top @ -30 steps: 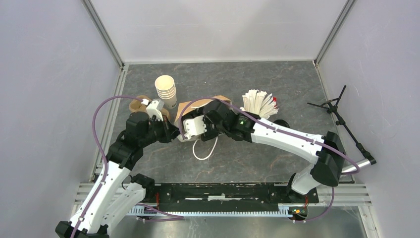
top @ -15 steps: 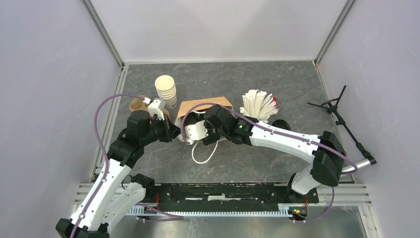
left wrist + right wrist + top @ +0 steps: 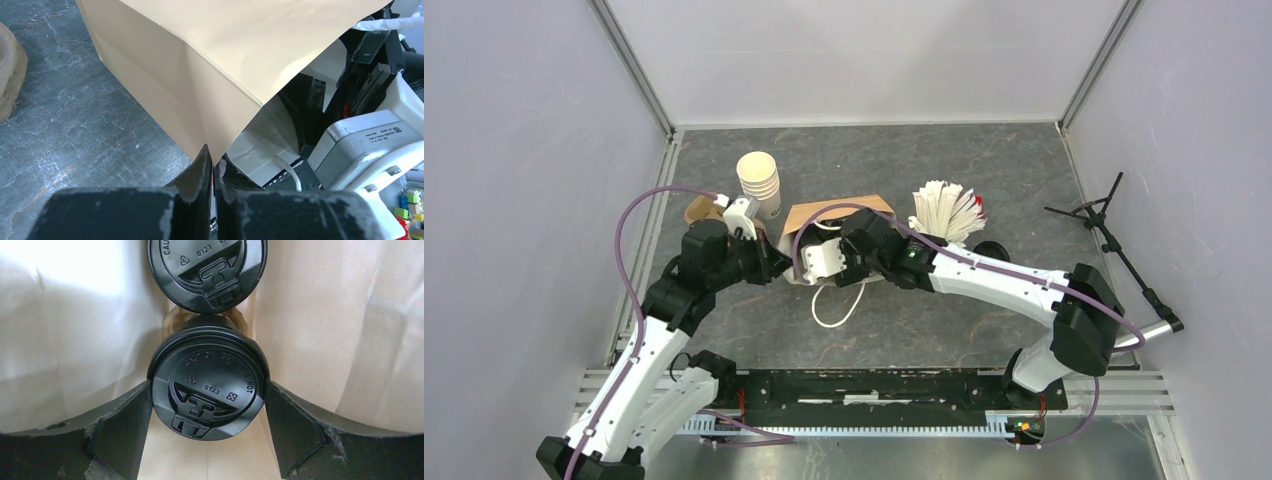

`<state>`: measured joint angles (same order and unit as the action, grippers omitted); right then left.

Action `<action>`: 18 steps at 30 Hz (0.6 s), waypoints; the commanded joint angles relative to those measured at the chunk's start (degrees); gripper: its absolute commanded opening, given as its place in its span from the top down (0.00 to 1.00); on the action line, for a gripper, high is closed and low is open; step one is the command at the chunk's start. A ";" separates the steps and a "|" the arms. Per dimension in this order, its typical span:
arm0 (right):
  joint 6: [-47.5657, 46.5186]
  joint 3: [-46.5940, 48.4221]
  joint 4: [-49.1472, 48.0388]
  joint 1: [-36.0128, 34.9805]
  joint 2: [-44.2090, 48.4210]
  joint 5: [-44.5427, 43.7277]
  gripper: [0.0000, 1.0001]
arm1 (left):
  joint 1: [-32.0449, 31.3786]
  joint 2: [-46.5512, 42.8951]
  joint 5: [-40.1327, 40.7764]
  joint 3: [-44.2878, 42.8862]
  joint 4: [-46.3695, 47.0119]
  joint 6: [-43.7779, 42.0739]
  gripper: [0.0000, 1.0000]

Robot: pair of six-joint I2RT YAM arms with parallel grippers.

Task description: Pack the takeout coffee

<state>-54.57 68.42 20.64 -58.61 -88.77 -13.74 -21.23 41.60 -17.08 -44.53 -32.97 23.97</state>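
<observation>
On grey marbled tabletop (image 3: pixel 984 170), pale walls (image 3: pixel 514 150), left claw (image 3: pixel 214 159) pinching paper bag (image 3: pixel 200 75), right claw (image 3: pixel 207 392) gripping lidded cup (image 3: pixel 210 375)

Hidden and cropped areas on my feeds
In the right wrist view, the nearer cup (image 3: pixel 207 390) and farther cup (image 3: pixel 207 270) show lids only, and the top edge crops the farther lid. Overhead, the right arm's wrist (image 3: pixel 824 258) and the paper bag (image 3: pixel 844 208) cover both cups. In the left wrist view, I cannot identify the bright items (image 3: pixel 407 217) at lower right: too small.
</observation>
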 commanded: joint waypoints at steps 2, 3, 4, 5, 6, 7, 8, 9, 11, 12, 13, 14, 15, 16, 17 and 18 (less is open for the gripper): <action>-1.48 1.32 -2.02 0.85 0.85 -0.48 0.16 | 0.11 0.07 0.03 -2.59 0.52 -1.73 0.89; -1.51 1.53 -1.72 0.91 0.71 -0.30 0.16 | 0.06 0.22 0.07 -2.71 0.57 -1.53 0.89; -1.50 1.62 -1.66 0.95 0.55 -0.13 0.16 | 0.13 0.43 0.24 -2.84 0.50 -1.24 0.87; -1.51 1.65 -1.51 0.93 0.56 0.05 0.16 | 0.08 0.55 0.44 -2.97 0.44 -1.12 0.85; -1.46 1.75 -1.55 0.95 0.46 0.10 0.15 | 0.10 0.73 0.47 -3.10 0.44 -1.11 0.83; -1.42 1.93 -1.36 1.05 0.36 0.04 0.15 | 0.13 0.77 0.49 -3.18 0.45 -1.11 0.79; -1.27 2.22 -1.16 1.17 0.17 0.11 0.15 | 0.08 0.84 0.85 -3.23 0.37 -1.11 0.77; -1.25 2.33 -1.07 1.38 -0.02 0.19 0.15 | 0.07 0.78 1.16 -3.29 0.32 -1.20 0.76; -1.24 2.33 -1.37 1.56 -0.33 0.28 0.15 | 0.05 0.94 1.82 -3.37 -0.15 -1.33 0.70; -1.24 2.49 -1.56 1.65 -0.43 0.28 0.15 | 0.13 1.06 2.07 -3.45 -0.31 -1.38 0.66; -1.11 2.70 -1.71 1.73 -0.61 0.37 0.15 | 0.13 1.11 2.29 -3.45 -0.46 -1.38 0.63; -0.92 2.88 -1.82 1.74 -0.69 0.29 0.15 | 0.05 1.16 2.53 -3.53 -0.67 -1.31 0.62; -0.82 3.07 -1.96 1.73 -0.92 0.45 0.15 | 0.14 1.20 2.70 -3.46 -0.81 -1.22 0.62; -0.63 3.22 -2.00 1.70 -1.01 0.40 0.15 | 0.09 1.15 2.83 -3.38 -0.95 -1.05 0.60; -0.54 3.21 -2.08 1.75 -1.02 0.39 0.15 | 0.11 1.20 2.91 -3.14 -1.03 -0.78 0.59; -0.46 3.22 -2.14 1.74 -1.08 0.38 0.15 | 0.06 1.12 2.85 -2.79 -0.98 -0.56 0.58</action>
<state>-55.31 68.66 20.38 -57.10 -89.30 -13.78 -21.23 42.76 -15.44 -45.58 -34.00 24.01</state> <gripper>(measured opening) 0.851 0.402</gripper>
